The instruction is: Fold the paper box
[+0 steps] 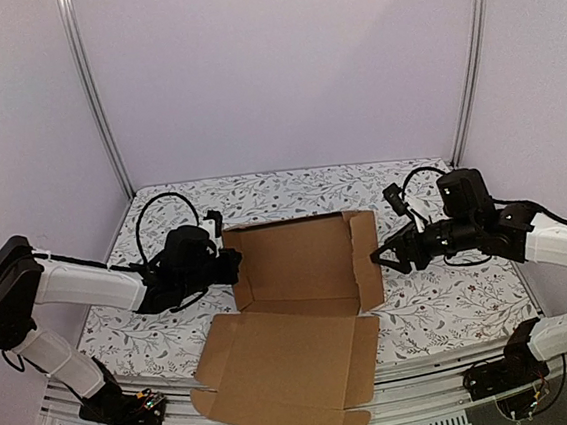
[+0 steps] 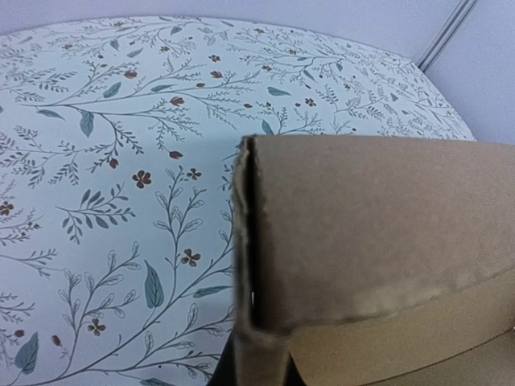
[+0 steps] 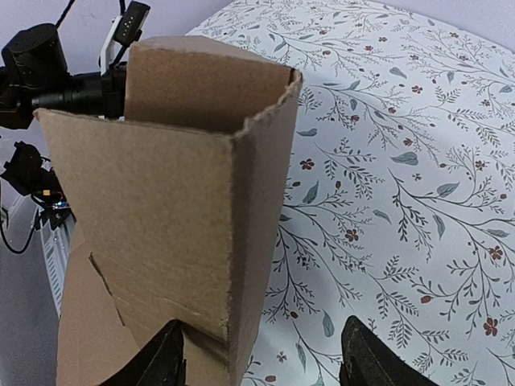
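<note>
The paper box (image 1: 298, 261) is plain brown cardboard on the floral table. Its back wall and two side flaps stand up, and its large lid panel (image 1: 289, 373) lies flat toward the front edge. My left gripper (image 1: 230, 266) is at the box's left side flap. In the left wrist view the flap (image 2: 378, 225) fills much of the right half of the frame, with dark fingers showing on both sides of its edge at the bottom. My right gripper (image 1: 378, 257) is open at the right side flap. In the right wrist view the flap's corner (image 3: 249, 241) stands between the spread fingers (image 3: 165, 358).
A floral cloth (image 1: 443, 308) covers the table. The lid panel overhangs the metal front rail (image 1: 430, 379). Aluminium posts (image 1: 91, 90) and pale walls close in the back and sides. The left arm's cables (image 1: 153, 210) loop above the table.
</note>
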Controlling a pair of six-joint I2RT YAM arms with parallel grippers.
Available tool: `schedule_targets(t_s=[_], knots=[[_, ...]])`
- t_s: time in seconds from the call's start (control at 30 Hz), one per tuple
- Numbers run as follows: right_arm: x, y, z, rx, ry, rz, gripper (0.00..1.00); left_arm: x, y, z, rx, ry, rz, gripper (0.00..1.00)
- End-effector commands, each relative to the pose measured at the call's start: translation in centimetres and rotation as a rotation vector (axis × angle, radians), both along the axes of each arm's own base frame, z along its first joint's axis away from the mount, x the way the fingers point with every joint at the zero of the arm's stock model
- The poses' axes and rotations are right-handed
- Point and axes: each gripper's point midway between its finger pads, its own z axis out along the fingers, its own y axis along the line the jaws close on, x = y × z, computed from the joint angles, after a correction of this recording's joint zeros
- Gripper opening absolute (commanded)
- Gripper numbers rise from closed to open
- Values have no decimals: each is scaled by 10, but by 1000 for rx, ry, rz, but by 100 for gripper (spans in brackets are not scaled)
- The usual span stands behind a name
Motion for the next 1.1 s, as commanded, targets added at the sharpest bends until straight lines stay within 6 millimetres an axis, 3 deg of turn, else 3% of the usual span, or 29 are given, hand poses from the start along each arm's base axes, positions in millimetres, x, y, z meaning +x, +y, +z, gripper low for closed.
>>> schedule_targets(t_s=[0.0, 0.4, 0.73, 1.07], knots=[[4, 21, 22, 90, -10, 47, 63, 3, 3, 7, -21, 3, 17, 0], [6, 47, 17, 10, -56, 31, 61, 6, 14, 9, 43, -20, 107, 0], [20, 70, -13, -136, -135, -37, 61, -8, 8, 19, 129, -129, 191, 0], [53, 47, -43, -243, -242, -254, 60, -25, 7, 15, 159, -239, 239, 0]])
